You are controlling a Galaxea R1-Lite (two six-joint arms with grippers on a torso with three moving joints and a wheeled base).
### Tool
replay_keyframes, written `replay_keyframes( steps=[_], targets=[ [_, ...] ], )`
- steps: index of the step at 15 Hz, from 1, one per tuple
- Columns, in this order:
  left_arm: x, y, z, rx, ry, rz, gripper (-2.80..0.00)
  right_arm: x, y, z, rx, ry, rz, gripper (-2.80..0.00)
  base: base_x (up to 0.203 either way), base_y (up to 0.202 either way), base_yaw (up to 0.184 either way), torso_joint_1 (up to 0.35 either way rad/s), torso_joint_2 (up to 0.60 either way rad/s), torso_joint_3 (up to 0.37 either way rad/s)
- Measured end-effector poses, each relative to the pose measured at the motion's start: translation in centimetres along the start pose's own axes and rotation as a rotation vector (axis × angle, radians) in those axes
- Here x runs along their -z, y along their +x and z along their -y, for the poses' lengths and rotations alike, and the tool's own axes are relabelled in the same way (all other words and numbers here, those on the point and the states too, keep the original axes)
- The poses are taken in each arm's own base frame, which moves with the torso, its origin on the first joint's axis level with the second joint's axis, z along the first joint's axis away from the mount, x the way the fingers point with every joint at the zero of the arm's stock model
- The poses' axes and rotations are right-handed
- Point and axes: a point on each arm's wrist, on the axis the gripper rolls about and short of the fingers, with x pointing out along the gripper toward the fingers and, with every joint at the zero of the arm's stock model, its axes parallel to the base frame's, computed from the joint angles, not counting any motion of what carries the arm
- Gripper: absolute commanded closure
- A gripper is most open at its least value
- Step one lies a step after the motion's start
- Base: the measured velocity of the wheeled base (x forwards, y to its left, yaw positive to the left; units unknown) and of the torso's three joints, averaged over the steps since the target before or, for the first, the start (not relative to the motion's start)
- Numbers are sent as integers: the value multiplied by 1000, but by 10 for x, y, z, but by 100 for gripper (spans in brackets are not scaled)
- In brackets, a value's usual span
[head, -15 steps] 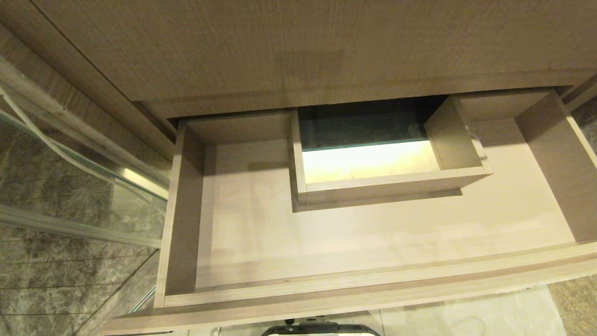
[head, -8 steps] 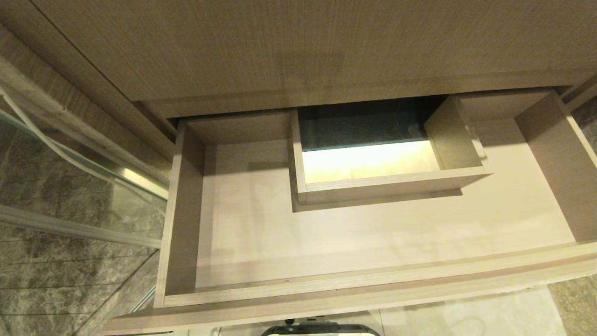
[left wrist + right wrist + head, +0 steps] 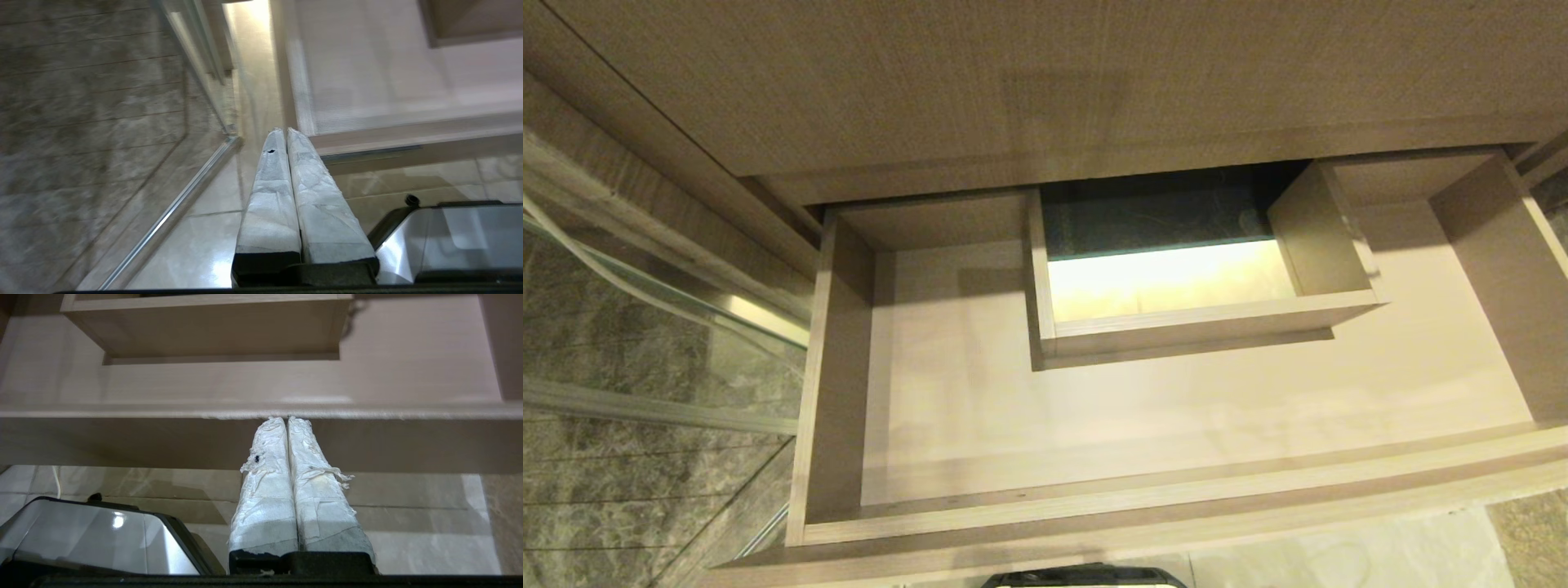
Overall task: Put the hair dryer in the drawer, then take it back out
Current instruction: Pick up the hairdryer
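Note:
The light wood-grain drawer (image 3: 833, 367) stands pulled out below me, and nothing lies on its pale floor. A boxed rectangular cut-out (image 3: 1201, 322) sits at its middle back. The hair dryer is out of view. Neither arm shows in the head view. My left gripper (image 3: 284, 130) is shut with nothing in it, low beside the drawer's left front corner (image 3: 310, 134), above the floor tiles. My right gripper (image 3: 286, 419) is also shut and holds nothing. It points at the drawer's front board (image 3: 122, 441) from below the rim.
A plain wood-grain panel (image 3: 1054, 82) rises behind the drawer. A glass partition with a metal rail (image 3: 662, 400) stands to the left, with a dark marble floor beyond it. My own base (image 3: 1086, 578) shows at the bottom edge, over glossy beige floor tiles (image 3: 1339, 551).
The whole head view has shifted slightly, so the camera moved a little. The drawer holds nothing in every frame, and no arm has come into view.

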Motion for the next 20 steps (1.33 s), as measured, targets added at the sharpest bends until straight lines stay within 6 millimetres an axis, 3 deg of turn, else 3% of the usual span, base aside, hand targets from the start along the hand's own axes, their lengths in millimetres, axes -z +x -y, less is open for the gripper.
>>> replay_keyframes(
  steps=[4, 12, 20],
  targets=[
    [0, 0, 0, 2, 0, 2, 0, 0, 0, 0, -1, -1, 1, 0, 0, 0, 0, 202, -514, -170],
    [0, 0, 0, 0, 0, -1, 0, 0, 0, 0, -5, -13, -3, 0, 0, 0, 0, 44, -78, -37],
    [0, 0, 0, 1, 0, -1, 0, 0, 0, 0, 1, -3, -1, 0, 0, 0, 0, 199, -439, -202]
  ],
)
